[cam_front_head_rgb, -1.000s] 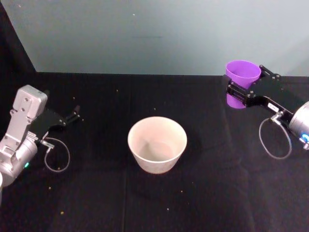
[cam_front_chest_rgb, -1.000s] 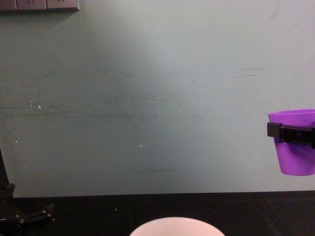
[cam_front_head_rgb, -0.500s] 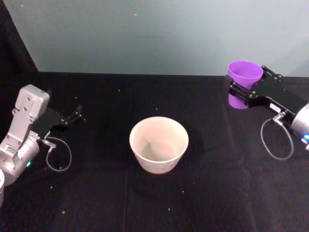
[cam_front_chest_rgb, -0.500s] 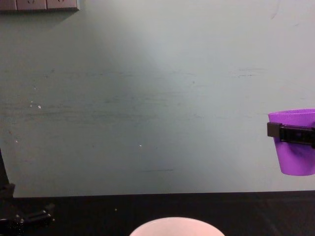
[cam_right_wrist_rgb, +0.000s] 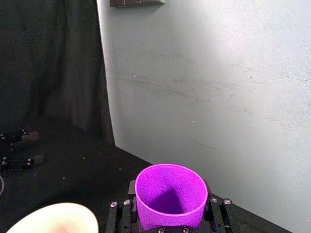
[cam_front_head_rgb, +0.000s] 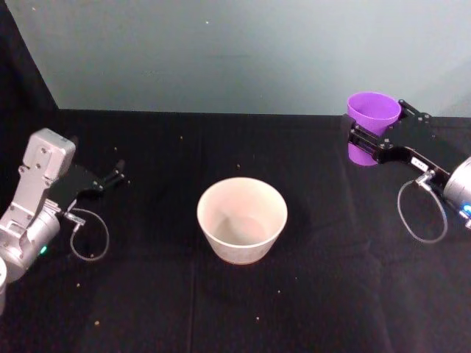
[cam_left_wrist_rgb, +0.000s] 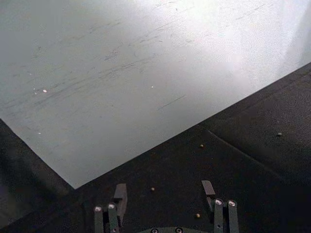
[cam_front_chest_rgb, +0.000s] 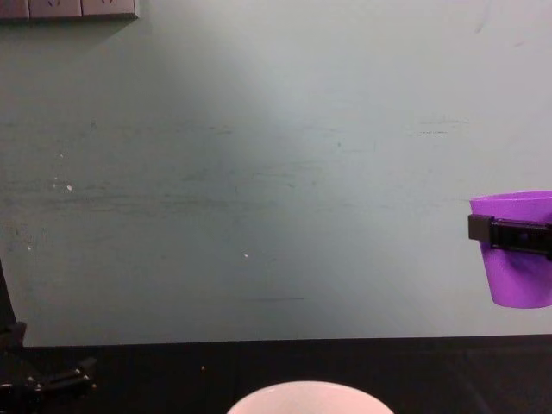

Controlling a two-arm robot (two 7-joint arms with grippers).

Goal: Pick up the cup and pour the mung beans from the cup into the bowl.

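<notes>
My right gripper [cam_front_head_rgb: 375, 129] is shut on the purple cup [cam_front_head_rgb: 372, 118] and holds it upright above the table's back right, well to the right of the bowl [cam_front_head_rgb: 241, 219]. In the right wrist view the cup [cam_right_wrist_rgb: 169, 195] stands between the fingers, and its inside looks plain purple. The mung beans are out of view. The pale bowl [cam_right_wrist_rgb: 52, 219] stands alone mid-table, and its rim [cam_front_chest_rgb: 304, 394] shows at the chest view's lower edge. From the side, the cup [cam_front_chest_rgb: 517, 278] hangs clear of the table. My left gripper [cam_front_head_rgb: 116, 175] rests open at the far left, holding nothing.
A black cloth [cam_front_head_rgb: 147, 294] covers the table, with a few small loose grains [cam_front_head_rgb: 257, 318] scattered on it. A pale green wall [cam_front_head_rgb: 221, 51] rises behind the table. Cable loops hang from both wrists [cam_front_head_rgb: 421, 213]. There is open cloth between the cup and the bowl.
</notes>
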